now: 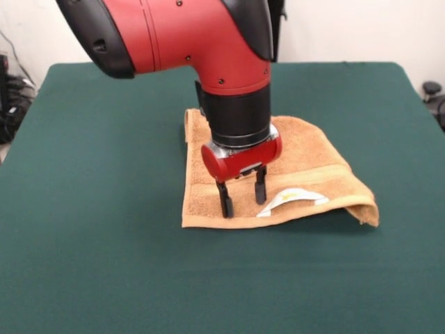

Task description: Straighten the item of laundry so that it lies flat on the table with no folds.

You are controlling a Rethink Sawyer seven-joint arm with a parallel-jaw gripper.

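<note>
The gripper (243, 197) hangs with its fingers (225, 202) spread apart and empty, tips at the towel (309, 174) near its 6 o'clock edge. The towel lies mid-table (83, 209); its doubled, lifted corner lies toward 3 o'clock from the fingers, past the white label (292, 200).

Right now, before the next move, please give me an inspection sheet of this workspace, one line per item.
Surface: table covered in dark green cloth.
Job's things: tan-orange towel not flat; near right corner lifted, front edge curled; white label showing near that edge.
Clutter: nothing seen on the table.
Grippers: gripper open, fingertips down on or just above the towel's front part, holding nothing.
Cables: dark cables beyond the table's left edge.
Surroundings: pale wall behind; dark object at right edge.
</note>
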